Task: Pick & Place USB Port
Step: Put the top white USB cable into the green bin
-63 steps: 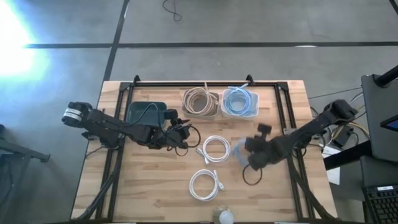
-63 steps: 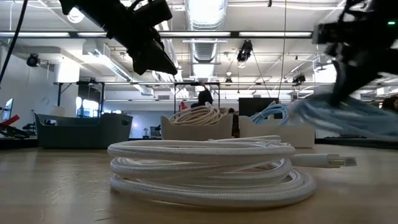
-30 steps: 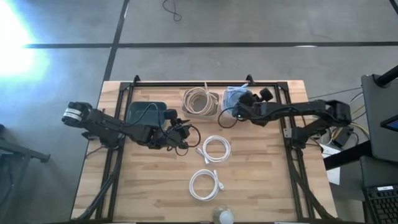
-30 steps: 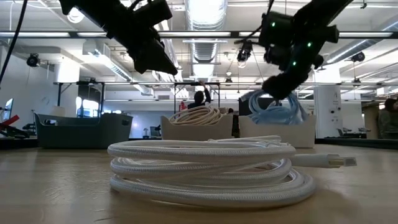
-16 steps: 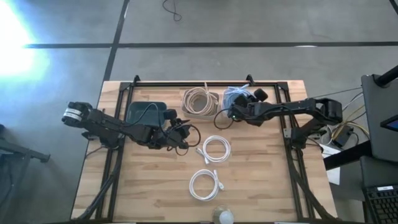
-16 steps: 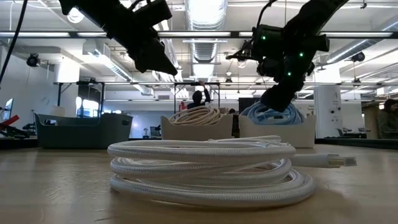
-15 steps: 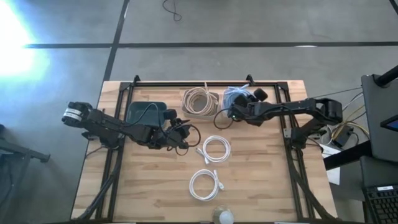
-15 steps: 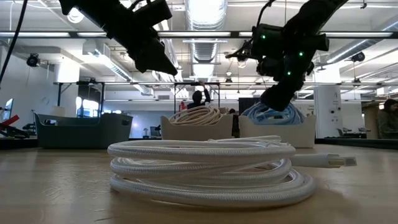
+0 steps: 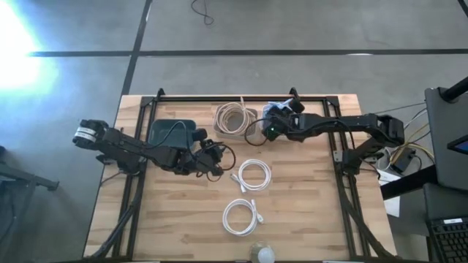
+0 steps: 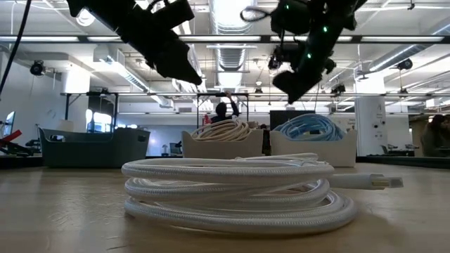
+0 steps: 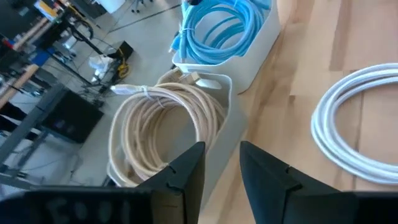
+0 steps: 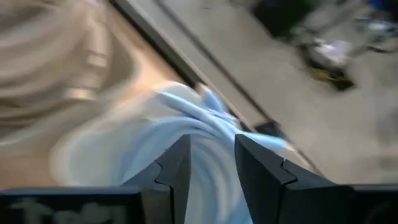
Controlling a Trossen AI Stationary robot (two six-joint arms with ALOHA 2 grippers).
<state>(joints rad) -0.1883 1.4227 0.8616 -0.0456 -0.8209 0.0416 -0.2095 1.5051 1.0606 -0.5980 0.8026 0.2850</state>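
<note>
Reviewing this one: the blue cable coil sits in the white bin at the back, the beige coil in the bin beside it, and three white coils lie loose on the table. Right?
Not quite: only two white coils lie loose on the table, as the high view shows. The rest holds: the blue cable coil sits in its white bin at the back, with the beige coil in the bin beside it.

You've got blue cable (image 11: pixel 214 34) coiled in the right white bin (image 11: pixel 264 46), beige cable (image 11: pixel 165 127) coiled in the left bin, two white coils (image 9: pixel 254 174) loose on the table
</note>
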